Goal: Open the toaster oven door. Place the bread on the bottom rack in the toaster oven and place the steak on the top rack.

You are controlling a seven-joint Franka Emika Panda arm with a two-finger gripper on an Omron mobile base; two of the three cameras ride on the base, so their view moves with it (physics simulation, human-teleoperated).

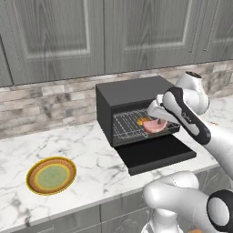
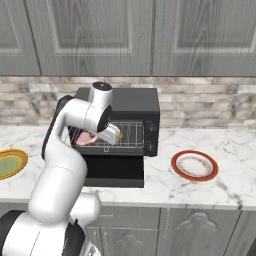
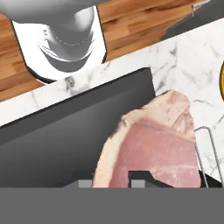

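The steak (image 1: 155, 126) is held at one edge in the gripper (image 3: 113, 180), whose jaws are closed narrowly on it, at the mouth of the toaster oven (image 1: 129, 93) above the lowered toaster oven door (image 1: 157, 154). The slab is judged soft, limp and slippery; a grip nearer its middle would sag less. Something orange, perhaps the bread (image 1: 141, 121), is seen behind it

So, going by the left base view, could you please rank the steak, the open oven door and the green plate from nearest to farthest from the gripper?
1. The steak, held in the shut gripper at the oven's opening.
2. The oven door, folded down flat just below it.
3. The green plate, far off to the left on the counter.
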